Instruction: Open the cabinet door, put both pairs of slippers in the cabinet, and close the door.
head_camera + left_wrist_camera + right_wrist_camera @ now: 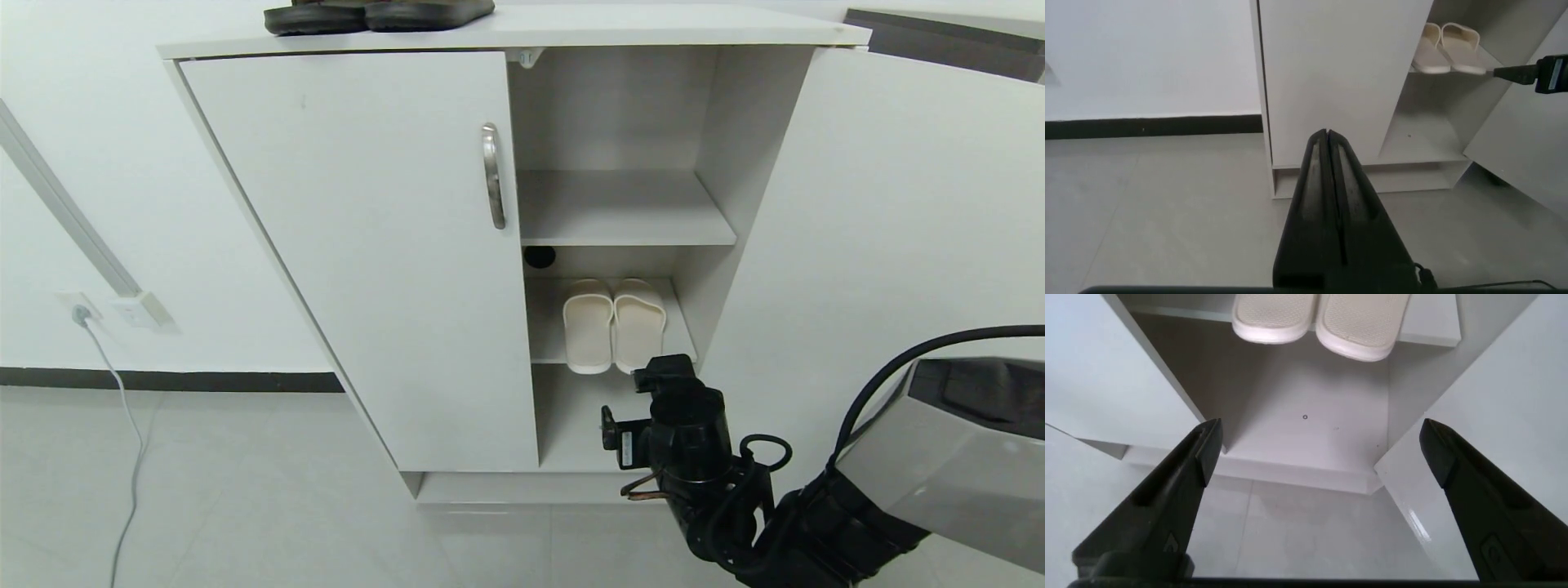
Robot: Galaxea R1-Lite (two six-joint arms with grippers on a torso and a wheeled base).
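My right claw (1320, 431) is gaping wide and empty, hovering just below and in front of the white slippers (1319, 314) sitting side by side on the cabinet's (653, 33) middle shelf (679, 328). My left claw (1326, 137) is pressing shut, well back. The dark slippers (377, 15) are lying on top.

On your left you had a white wall (98, 106) with a grey cable duct (61, 204) running slantwise down to a small box (140, 310). Just beside it sat a socket (77, 309), its grey cord (131, 425) trailing onto the pale tiled floor (229, 506). A black skirting strip (163, 380) edged the wall's foot.
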